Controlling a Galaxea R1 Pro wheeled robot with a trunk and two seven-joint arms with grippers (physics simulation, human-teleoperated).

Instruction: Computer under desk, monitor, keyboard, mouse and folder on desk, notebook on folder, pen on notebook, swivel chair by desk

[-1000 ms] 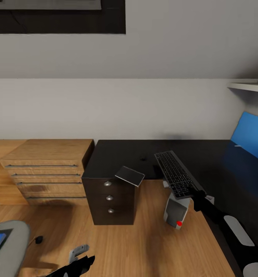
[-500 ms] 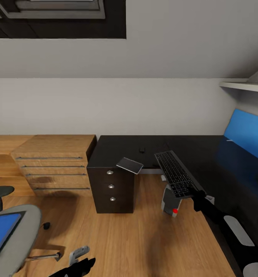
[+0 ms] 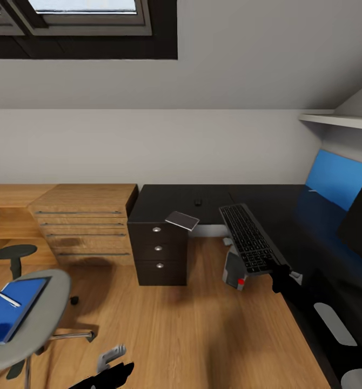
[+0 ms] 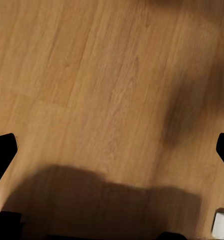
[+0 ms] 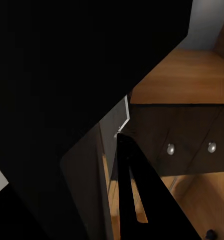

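My right gripper (image 3: 279, 276) is shut on the near end of the keyboard (image 3: 248, 237), holding it in the air off the front edge of the black desk (image 3: 175, 197). Below it on the floor stands the pale computer (image 3: 234, 270). A small dark mouse (image 3: 198, 202) lies on the desk, and a thin grey notebook (image 3: 182, 220) overhangs its edge. The monitor (image 3: 359, 221) shows as a dark slab at the far right. At lower left the swivel chair (image 3: 38, 319) carries the blue folder (image 3: 11, 310) with the white pen (image 3: 9, 300) on it. My left gripper (image 3: 113, 371) hangs open over bare floor (image 4: 112, 100).
A light wooden drawer chest (image 3: 86, 221) stands left of the desk's black drawer unit (image 3: 159, 251). The blue back panel (image 3: 332, 178) and a white shelf (image 3: 337, 119) line the right wall. Wooden floor (image 3: 192, 335) lies between the chair and the desk.
The camera has pulled back, bringing the chair with folder and pen, and the monitor's edge, into view. The keyboard stays in my right gripper.
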